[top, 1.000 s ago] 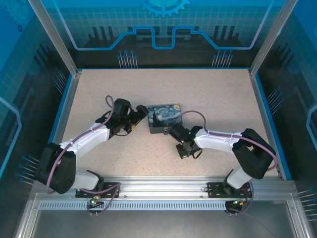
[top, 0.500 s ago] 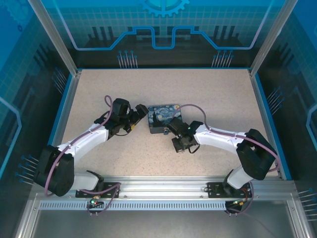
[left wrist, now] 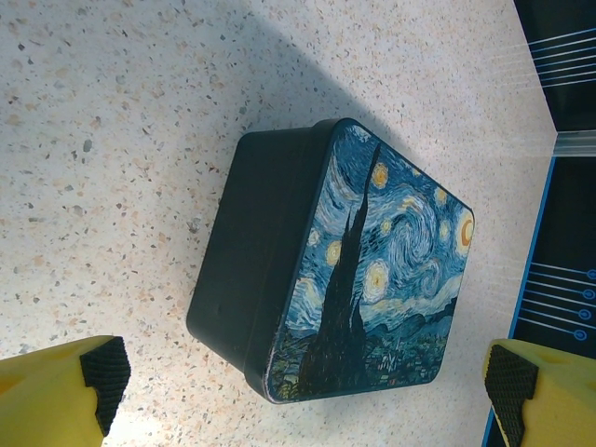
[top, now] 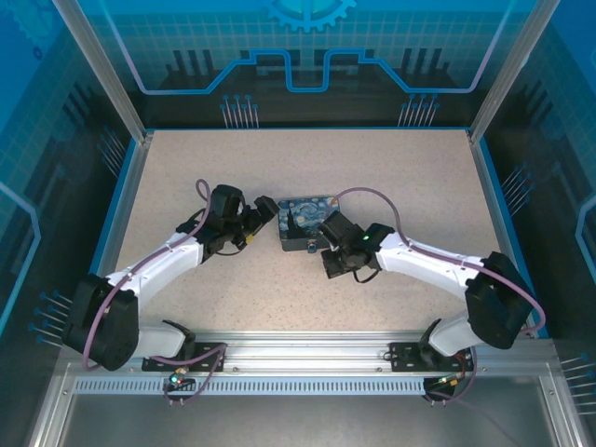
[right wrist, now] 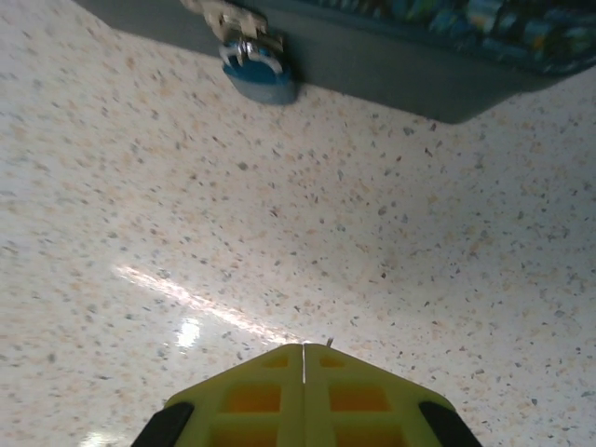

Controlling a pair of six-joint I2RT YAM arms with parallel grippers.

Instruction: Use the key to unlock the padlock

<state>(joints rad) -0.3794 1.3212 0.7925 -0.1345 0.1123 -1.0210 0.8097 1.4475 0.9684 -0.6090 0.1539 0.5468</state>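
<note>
One closed box, padlock on front; left tool spread wide, right tool pinched together.

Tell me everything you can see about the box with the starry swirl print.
The box is a squarish, rounded-corner case with dark, matte, plastic-looking sides and a lid printed with blue swirls, yellow stars and a dark tree shape. It lies flat, lid shut, near the middle of the speckled table. A small blue padlock hangs from a metal hasp on its near side.
</note>
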